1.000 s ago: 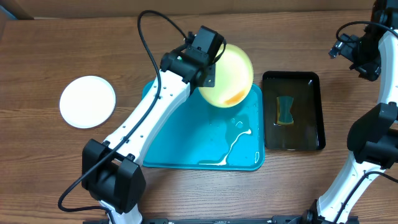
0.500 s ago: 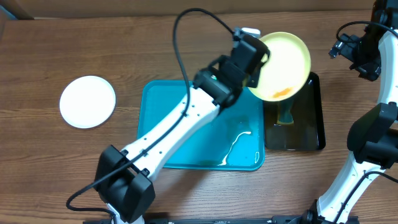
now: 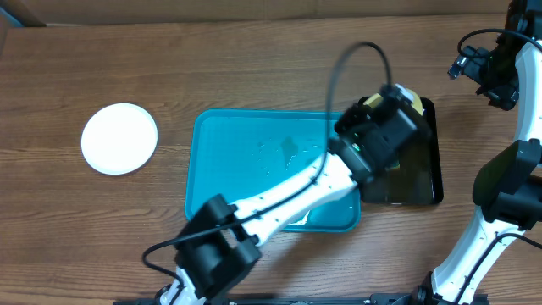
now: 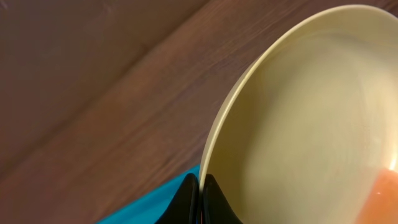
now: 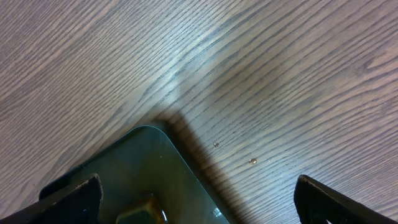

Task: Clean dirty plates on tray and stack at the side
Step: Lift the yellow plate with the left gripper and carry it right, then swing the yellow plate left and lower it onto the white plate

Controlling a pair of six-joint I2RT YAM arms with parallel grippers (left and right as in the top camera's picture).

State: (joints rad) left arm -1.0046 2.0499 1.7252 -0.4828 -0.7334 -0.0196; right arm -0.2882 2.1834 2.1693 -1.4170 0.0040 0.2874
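My left gripper (image 3: 391, 114) is shut on the rim of the pale yellow-green plate (image 3: 409, 98) and holds it over the far left part of the black tray. In the overhead view the wrist hides most of the plate. In the left wrist view the black fingers (image 4: 200, 199) pinch the plate's edge (image 4: 311, 124), and an orange smear (image 4: 387, 193) shows at the lower right. One white plate (image 3: 119, 138) lies on the table at the left. The turquoise tray (image 3: 246, 161) holds wet streaks. My right gripper (image 3: 487, 72) is open and empty, high at the far right.
The black tray (image 3: 419, 174) stands right of the turquoise tray; its corner (image 5: 137, 168) and a brown sponge (image 5: 142, 211) show in the right wrist view. My left arm lies across the turquoise tray. Water drops (image 5: 252, 161) sit on the wood.
My left arm has swung right with the yellow-green plate, from over the turquoise tray's far edge to over the black tray. The right arm has not moved.
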